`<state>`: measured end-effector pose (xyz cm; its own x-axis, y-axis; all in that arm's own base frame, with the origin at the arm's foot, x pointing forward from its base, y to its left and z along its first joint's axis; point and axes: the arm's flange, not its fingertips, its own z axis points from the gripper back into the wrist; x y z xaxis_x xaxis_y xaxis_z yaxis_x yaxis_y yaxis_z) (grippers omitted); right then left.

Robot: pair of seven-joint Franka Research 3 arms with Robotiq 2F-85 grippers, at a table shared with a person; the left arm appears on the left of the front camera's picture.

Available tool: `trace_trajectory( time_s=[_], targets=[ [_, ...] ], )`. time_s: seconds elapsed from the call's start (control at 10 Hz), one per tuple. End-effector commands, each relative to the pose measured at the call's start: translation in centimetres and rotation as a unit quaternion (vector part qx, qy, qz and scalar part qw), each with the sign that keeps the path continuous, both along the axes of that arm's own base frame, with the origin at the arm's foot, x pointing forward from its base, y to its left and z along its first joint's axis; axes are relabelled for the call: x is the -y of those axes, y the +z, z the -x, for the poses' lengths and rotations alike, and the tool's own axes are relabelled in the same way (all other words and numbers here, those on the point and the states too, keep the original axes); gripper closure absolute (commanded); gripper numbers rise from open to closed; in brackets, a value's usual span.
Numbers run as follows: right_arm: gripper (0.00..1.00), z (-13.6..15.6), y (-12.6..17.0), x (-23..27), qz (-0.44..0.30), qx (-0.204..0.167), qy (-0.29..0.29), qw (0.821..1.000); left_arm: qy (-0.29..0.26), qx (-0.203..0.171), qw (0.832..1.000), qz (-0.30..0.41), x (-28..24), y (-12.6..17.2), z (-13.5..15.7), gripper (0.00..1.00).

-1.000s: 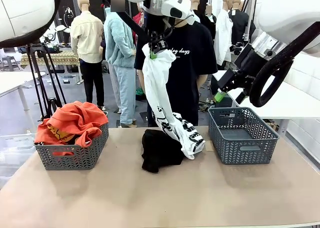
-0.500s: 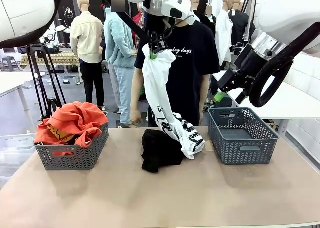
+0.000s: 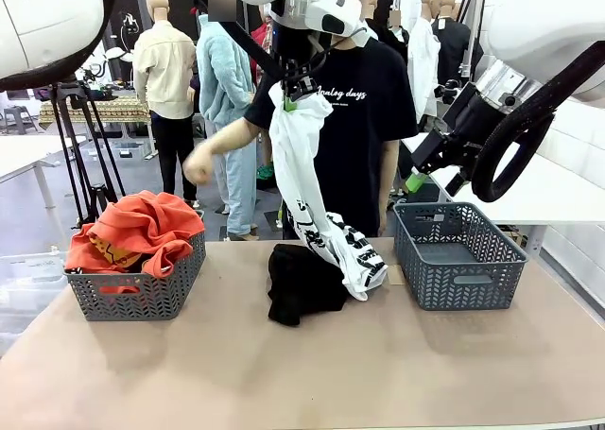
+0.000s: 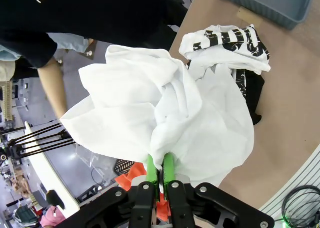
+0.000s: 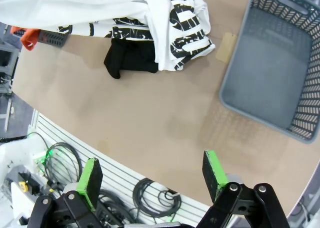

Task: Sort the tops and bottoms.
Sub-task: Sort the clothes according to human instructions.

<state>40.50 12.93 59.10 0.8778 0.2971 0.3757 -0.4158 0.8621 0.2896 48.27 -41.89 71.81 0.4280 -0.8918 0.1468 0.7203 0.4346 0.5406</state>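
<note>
Person's hand (image 3: 198,168) now higher, near white top (image 3: 307,184)

The bare table (image 3: 284,373) across the lower frame gives free passage. At the centre, the hanging white top (image 3: 304,156) and the black bottoms (image 3: 298,286) under it block the way. A person's hand (image 3: 198,168) is held at upper left, above the left basket (image 3: 137,296).
</note>
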Motion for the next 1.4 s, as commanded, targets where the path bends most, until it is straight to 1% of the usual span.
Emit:
trace_trajectory(
  time_s=[0.0,1.3],
  targets=[
    [0.00,0.21,-0.23,0.15,0.003,-0.002,-0.002,1.000,-0.001,0.002,1.000,0.009,-0.30,0.28,0.10,1.00],
    [0.00,0.21,-0.23,0.15,0.003,-0.002,-0.002,1.000,-0.001,0.002,1.000,0.009,-0.30,0.28,0.10,1.00]
  ],
)
